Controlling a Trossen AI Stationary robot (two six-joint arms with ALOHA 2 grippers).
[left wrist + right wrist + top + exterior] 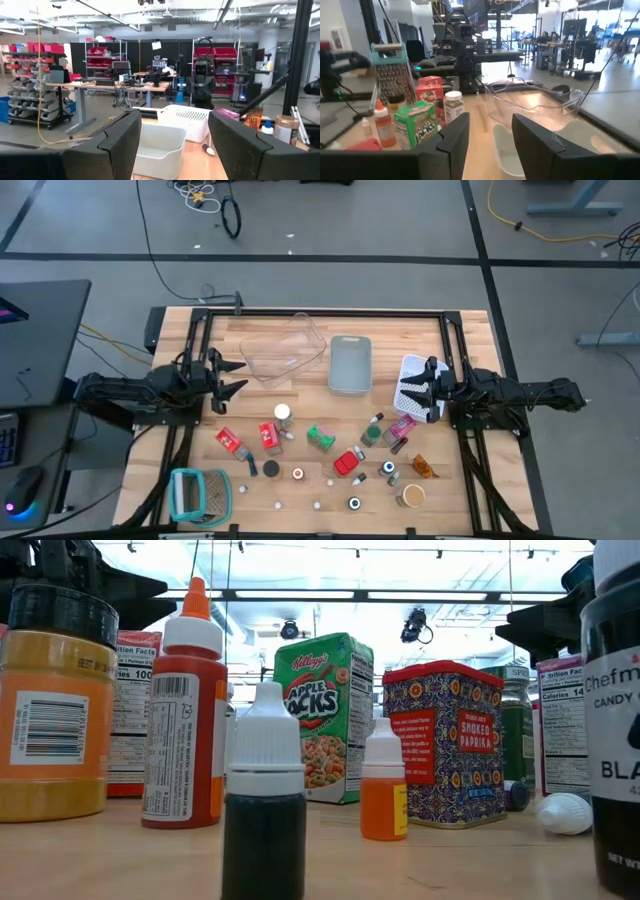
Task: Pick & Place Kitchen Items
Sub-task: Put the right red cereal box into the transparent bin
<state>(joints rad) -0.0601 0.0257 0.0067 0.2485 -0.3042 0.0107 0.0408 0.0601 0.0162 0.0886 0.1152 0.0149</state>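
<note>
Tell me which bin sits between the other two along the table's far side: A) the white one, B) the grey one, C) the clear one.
B: in the high view the grey bin lies in the middle, with the clear bin on its left and the white bin on its right, under the right tool.

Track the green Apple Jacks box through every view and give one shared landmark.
High view: Apple Jacks box lies mid-table, below the grey bin.
Low view: box stands at centre, left of the paprika tin.
Left wrist view: not in it.
Right wrist view: box sits beside the red box.
Shared landmark: the grey bin, except the low view.
</note>
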